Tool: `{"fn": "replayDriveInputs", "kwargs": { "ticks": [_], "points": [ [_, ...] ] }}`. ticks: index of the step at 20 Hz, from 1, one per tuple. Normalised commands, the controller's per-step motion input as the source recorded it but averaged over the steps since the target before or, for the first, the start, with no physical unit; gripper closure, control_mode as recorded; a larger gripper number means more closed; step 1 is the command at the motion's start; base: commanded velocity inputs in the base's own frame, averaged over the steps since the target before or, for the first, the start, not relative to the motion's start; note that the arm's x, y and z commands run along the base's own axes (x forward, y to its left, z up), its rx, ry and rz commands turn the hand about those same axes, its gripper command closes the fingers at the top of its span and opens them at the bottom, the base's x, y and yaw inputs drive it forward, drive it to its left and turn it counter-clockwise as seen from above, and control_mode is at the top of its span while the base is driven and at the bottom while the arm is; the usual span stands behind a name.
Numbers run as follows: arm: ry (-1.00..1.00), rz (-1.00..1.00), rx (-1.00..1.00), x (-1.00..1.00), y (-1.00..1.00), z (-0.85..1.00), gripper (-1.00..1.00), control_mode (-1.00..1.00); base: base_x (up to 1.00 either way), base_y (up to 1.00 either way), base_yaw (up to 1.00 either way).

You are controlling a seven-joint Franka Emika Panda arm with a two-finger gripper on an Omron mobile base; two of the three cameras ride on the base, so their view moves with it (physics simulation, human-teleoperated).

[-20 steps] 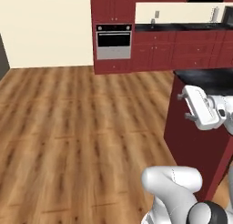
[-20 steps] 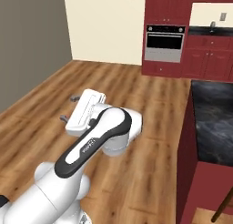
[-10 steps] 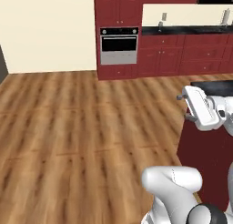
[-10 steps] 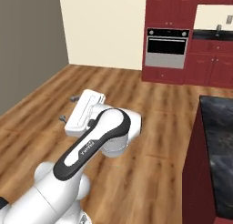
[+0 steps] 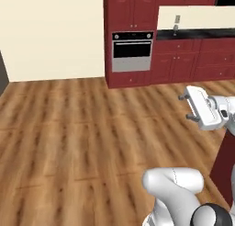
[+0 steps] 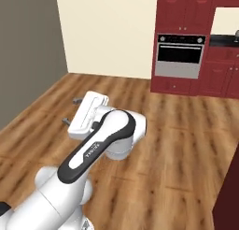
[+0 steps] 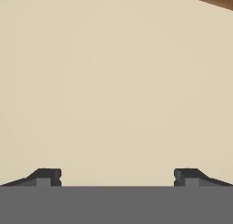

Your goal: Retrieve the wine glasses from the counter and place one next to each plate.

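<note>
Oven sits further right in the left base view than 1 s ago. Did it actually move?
No. The oven is still set in the same red cabinets; cabinets, wall and floor all shifted with it, so the base moved the camera.

Your left base view looks forward and down from behind the white arm's left, your right base view from behind its right. Both share the brown plank wood floor (image 5: 69, 128), the silver-fronted built-in oven (image 6: 179, 56) and the plain cream wall (image 5: 50, 32). Your hand view faces the side wall on the left.
</note>
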Motion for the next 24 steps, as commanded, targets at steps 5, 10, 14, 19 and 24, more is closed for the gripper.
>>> {"fn": "replayDriveInputs", "kwargs": {
  "ticks": [5,10,14,19,24],
  "points": [
    [0.00,0.00,0.00,0.00,0.00,0.00,-1.00,1.00,1.00,0.20,-0.06],
    [0.00,0.00,0.00,0.00,0.00,0.00,-1.00,1.00,1.00,0.35,-0.10],
    [0.00,0.00,0.00,0.00,0.00,0.00,-1.00,1.00,0.95,0.69,-0.22],
    [0.00,0.00,0.00,0.00,0.00,0.00,-1.00,1.00,0.88,0.23,-0.14],
    [0.00,0.00,0.00,0.00,0.00,0.00,-1.00,1.00,1.00,-0.53,0.00]
  ]
}}
